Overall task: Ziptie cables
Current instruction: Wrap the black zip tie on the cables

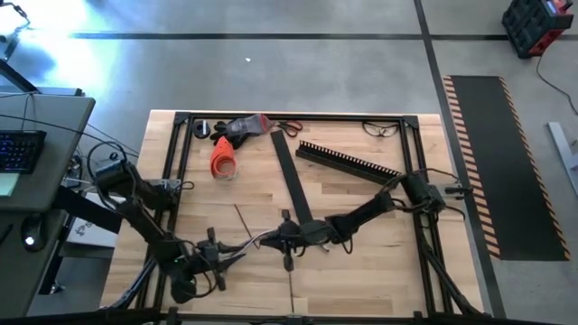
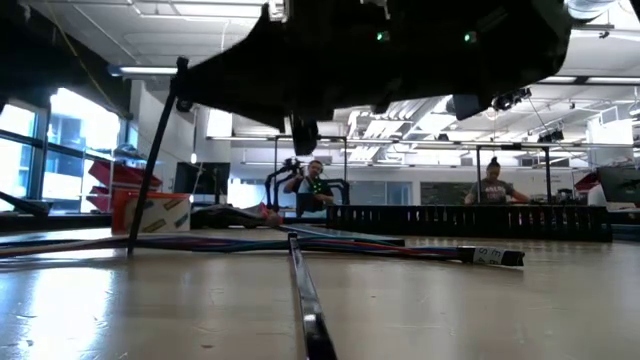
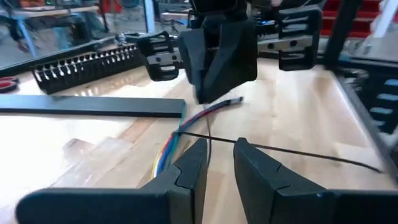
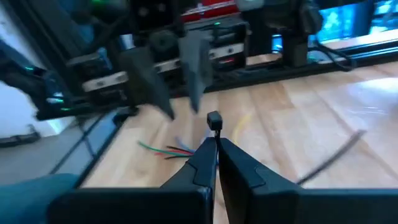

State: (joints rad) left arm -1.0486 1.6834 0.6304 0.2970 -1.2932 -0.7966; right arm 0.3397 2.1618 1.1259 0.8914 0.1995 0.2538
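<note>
The cables lie flat on the wooden table, a loose bundle of coloured wires running across its near-middle part, and in the low view they stretch as a thin striped line along the tabletop with a labelled dark end at the right. A thin black ziptie crosses over them, its strap running along the wood, and in the low view another hangs at a slant from the arm overhead. The left gripper hangs just over the bundle, fingers a little apart, with the ziptie strap on the table well below them. Facing it from the other side, the right gripper has its fingers pressed together, pinching the other ziptie, whose small square head stands up just past the fingertips. In the high view the two grippers meet near the table's near-centre, left gripper and right gripper just beside each other. Farther off lies a flat black strip, and beyond that, on the far right, a comb-toothed black channel. Toward the far left sits an orange object. Two people show in the room behind.
</note>
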